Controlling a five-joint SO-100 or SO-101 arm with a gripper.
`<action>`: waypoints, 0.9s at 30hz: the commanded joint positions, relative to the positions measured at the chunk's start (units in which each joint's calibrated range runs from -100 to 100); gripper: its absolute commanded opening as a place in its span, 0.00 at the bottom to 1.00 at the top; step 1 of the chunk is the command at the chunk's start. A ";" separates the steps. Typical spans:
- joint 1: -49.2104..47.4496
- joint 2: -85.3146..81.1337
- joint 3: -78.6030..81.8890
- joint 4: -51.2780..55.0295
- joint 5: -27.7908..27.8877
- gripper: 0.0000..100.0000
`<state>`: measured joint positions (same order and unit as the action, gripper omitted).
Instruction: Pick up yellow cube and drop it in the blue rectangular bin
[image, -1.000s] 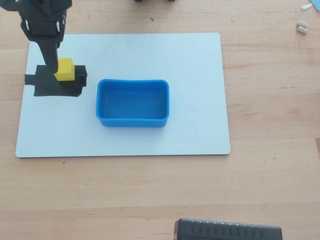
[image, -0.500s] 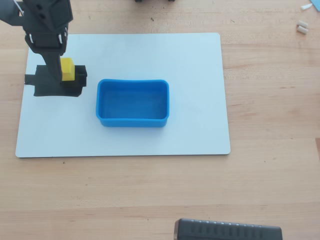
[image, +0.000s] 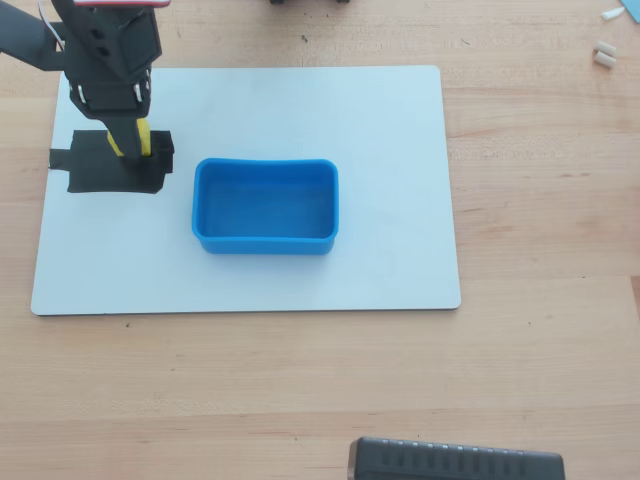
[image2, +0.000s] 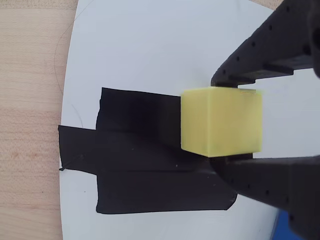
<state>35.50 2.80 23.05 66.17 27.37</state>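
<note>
The yellow cube (image2: 220, 120) sits between my gripper's (image2: 226, 122) two black fingers, which press on its upper and lower faces in the wrist view. It is over the right part of a flat black tape patch (image2: 140, 165). In the overhead view the gripper (image: 134, 148) is at the upper left of the white board, over the tape patch (image: 95, 172), and only a sliver of the yellow cube (image: 143, 137) shows. The blue rectangular bin (image: 265, 243) stands empty near the board's middle, to the right of the gripper.
The white board (image: 400, 200) lies on a wooden table (image: 540, 350). A dark ribbed object (image: 455, 462) sits at the bottom edge. Small white bits (image: 604, 55) lie at the top right.
</note>
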 joint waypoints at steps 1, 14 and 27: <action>-0.94 0.13 -0.86 2.04 -0.15 0.16; -5.49 -7.39 -14.14 21.20 -6.94 0.14; -24.61 -23.37 -18.14 33.26 -17.05 0.14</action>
<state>16.68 -14.69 10.02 97.70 13.80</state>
